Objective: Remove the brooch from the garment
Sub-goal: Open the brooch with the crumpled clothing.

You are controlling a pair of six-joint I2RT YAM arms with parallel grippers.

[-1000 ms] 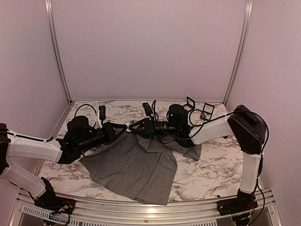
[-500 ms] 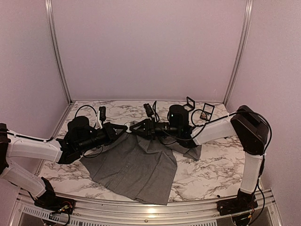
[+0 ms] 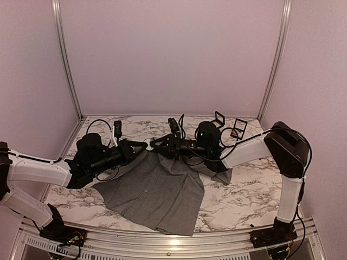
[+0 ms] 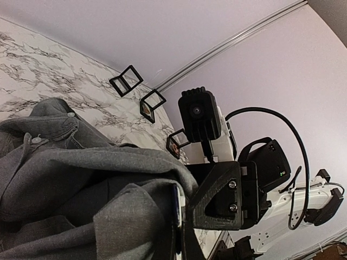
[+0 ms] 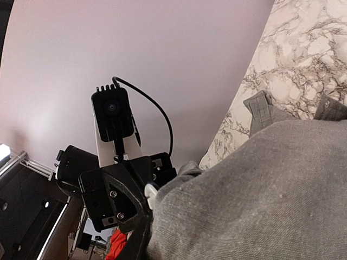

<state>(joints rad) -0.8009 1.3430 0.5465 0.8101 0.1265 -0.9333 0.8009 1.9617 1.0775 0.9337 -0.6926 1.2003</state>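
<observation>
The grey garment (image 3: 154, 189) lies on the marble table, and its collar end is lifted to where both grippers meet. The brooch, a small white and blue piece, sits at the cloth's raised edge in the left wrist view (image 4: 178, 208) and in the right wrist view (image 5: 149, 190). My left gripper (image 3: 143, 145) is shut on the lifted garment fold (image 4: 124, 216). My right gripper (image 3: 156, 144) faces it tip to tip, and its black finger (image 4: 217, 197) presses against the brooch. Cloth (image 5: 260, 206) hides my own fingertips in both wrist views.
Two small black wire stands (image 3: 219, 118) (image 3: 238, 129) stand at the back right of the table, also seen in the left wrist view (image 4: 126, 81). A shirt sleeve (image 3: 222, 174) trails under the right arm. Lilac walls close in the back and both sides.
The right wrist has shifted slightly to the right. The meeting point of the grippers and the raised cloth has risen a little. The left arm has hardly moved.
</observation>
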